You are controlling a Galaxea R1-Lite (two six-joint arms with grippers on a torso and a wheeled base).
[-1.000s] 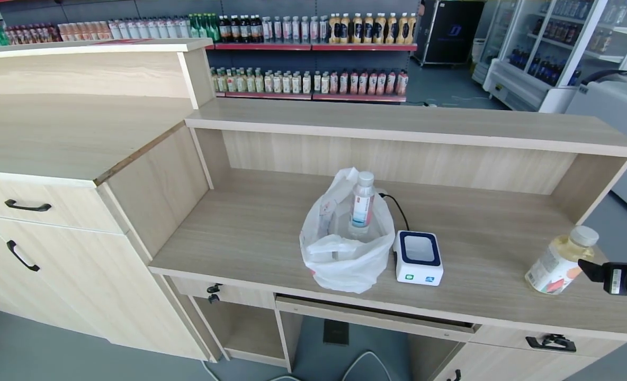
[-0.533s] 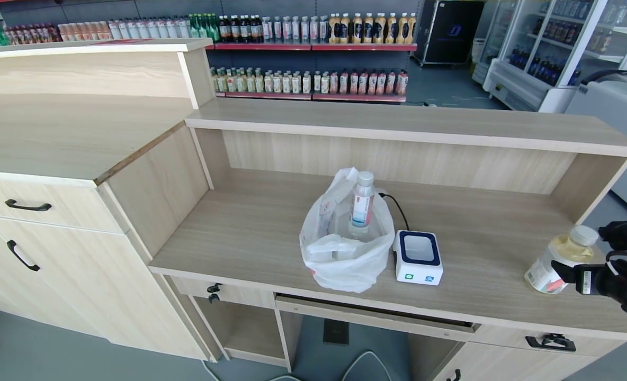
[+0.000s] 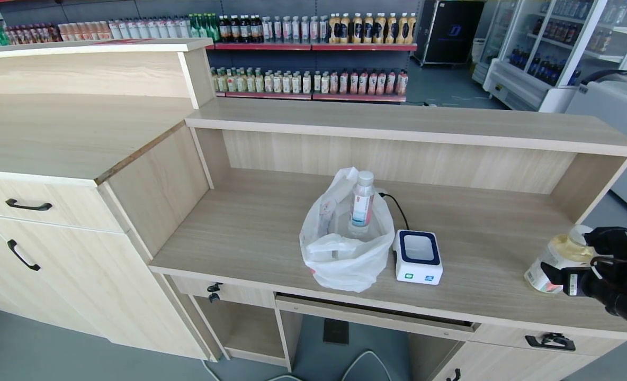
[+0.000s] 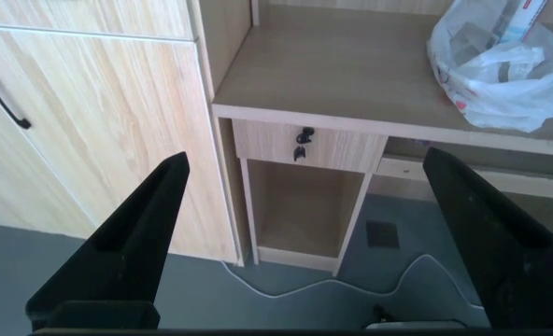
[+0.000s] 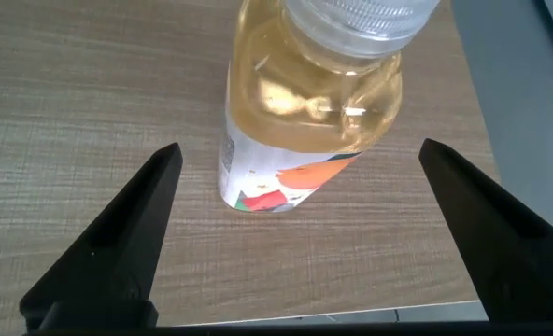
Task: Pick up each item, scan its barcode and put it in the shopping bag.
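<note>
Light wooden checkout counter point(image 3: 260, 233): all items borne.
White plastic shopping bag point(image 3: 345, 262): set mid-counter; clear white-capped bottle point(image 3: 362, 203) stood upright inside.
White square scanner point(image 3: 418, 256): placed just beside the bag.
Yellow-liquid plastic bottle point(image 3: 554, 259): stood at the counter's right end, flanked by right gripper point(image 5: 300, 154), jaws spread, no contact seen.
Left gripper point(image 4: 306, 159): jaws spread, held low before the counter front.

One bottle bagged, one out.
Yellow bottle point(image 3: 553, 258) stands at the right end of the counter point(image 3: 250, 233); clear bottle point(image 3: 362, 203) upright in the white shopping bag point(image 3: 345, 259), scanner point(image 3: 418, 256) just beside.
</note>
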